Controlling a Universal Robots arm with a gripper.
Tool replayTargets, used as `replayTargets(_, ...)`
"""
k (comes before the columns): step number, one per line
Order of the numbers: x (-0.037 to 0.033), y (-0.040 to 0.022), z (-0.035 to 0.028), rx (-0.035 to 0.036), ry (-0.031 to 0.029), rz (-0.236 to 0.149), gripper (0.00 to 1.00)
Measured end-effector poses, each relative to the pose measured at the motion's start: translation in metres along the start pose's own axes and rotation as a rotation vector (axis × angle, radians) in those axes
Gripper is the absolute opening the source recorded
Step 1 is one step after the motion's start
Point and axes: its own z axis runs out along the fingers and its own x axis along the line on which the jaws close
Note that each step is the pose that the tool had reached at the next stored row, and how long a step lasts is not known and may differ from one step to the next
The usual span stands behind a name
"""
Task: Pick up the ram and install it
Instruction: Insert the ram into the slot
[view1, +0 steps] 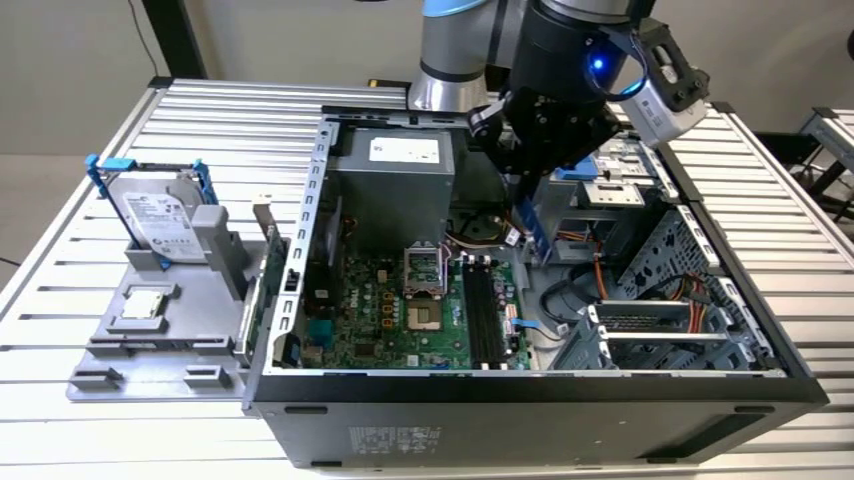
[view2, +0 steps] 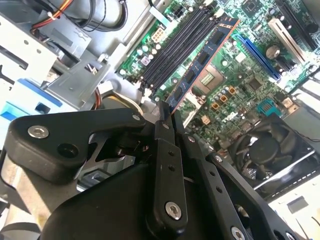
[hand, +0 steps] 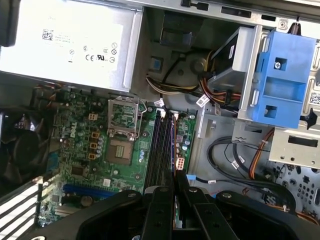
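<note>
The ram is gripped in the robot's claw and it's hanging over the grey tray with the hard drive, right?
Not quite. The gripper does hold the ram, but over the open computer case, above the motherboard's memory slots, as the second wrist view shows.

Dark bluish ram (view2: 202, 62), green motherboard (view2: 235, 95), black tool (view2: 169, 120)

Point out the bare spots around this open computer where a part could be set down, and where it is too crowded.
Bare slatted table lies at the exterior view's left of the grey holder, and more behind it. Inside the case it is crowded: the gripper holds the ram above the green board, with cables beside.
</note>
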Motion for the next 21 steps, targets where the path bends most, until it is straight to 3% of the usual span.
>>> replayTargets(21, -0.0001, -0.0005, 0.0215, 0.0004, -0.0031, 0.0, 0.0)
